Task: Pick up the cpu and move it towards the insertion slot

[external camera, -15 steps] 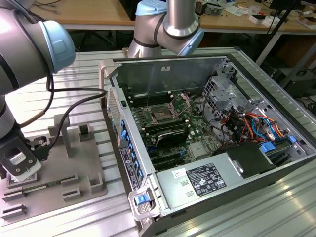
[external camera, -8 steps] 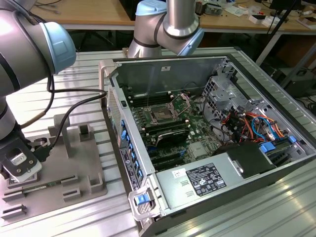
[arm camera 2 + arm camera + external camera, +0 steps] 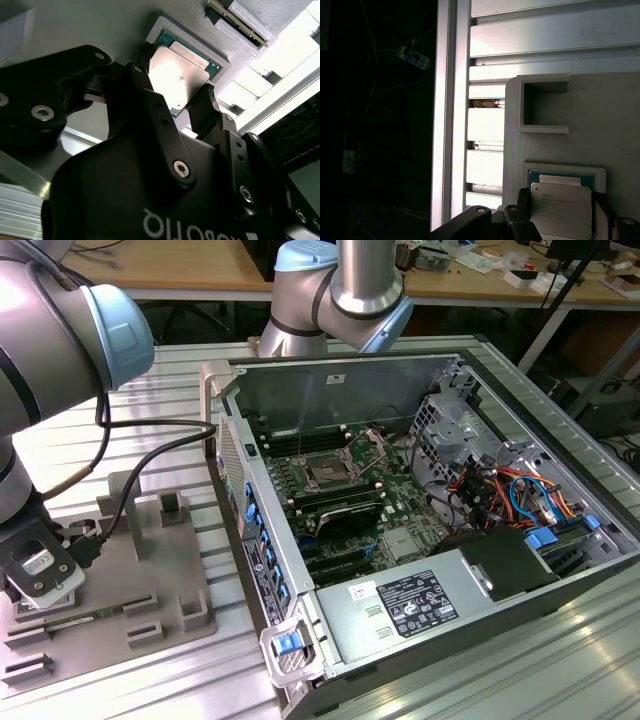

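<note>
The cpu [image 3: 182, 70] is a silvery square chip with a thin green border. It lies in or just above a square pocket of the grey tray [image 3: 150, 580], at the exterior view's left. My gripper [image 3: 45, 590] hangs low over that tray. In both wrist views its black fingers [image 3: 205, 105] press against two opposite edges of the cpu [image 3: 560, 207], so the gripper [image 3: 175, 82] is shut on it. The insertion slot [image 3: 328, 472], a dark square socket with a metal frame, sits on the green board inside the open computer case, well off toward the exterior view's right.
The case's side wall [image 3: 225, 420] rises between the tray and the board. A power supply [image 3: 420, 605], a drive cage [image 3: 450, 425] and coloured cables [image 3: 510, 495] crowd the case. Another tray pocket [image 3: 545, 107] lies beside the chip's pocket. The ribbed aluminium table [image 3: 560, 650] lies all around.
</note>
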Tool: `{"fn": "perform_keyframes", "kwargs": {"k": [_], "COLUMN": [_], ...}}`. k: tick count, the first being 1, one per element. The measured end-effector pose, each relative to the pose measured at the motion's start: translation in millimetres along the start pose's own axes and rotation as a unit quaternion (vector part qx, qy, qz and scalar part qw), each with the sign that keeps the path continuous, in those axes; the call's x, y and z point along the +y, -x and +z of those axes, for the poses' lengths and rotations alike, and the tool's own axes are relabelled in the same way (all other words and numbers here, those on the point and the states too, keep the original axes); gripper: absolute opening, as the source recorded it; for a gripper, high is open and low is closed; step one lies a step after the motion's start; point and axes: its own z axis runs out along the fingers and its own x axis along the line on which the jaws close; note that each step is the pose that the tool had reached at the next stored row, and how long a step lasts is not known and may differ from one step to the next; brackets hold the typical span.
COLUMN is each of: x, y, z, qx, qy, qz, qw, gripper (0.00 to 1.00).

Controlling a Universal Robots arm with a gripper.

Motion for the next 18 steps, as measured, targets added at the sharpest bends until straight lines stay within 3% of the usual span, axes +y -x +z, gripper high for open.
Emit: {"fn": "perform_keyframes", "kwargs": {"k": [18], "x": [0.3], "y": [-0.1], "z": [-6.9], "qx": [-0.0001], "qy": [0.0], "qz": [0.0], "qw": [1.0], "gripper": [0.55]}}
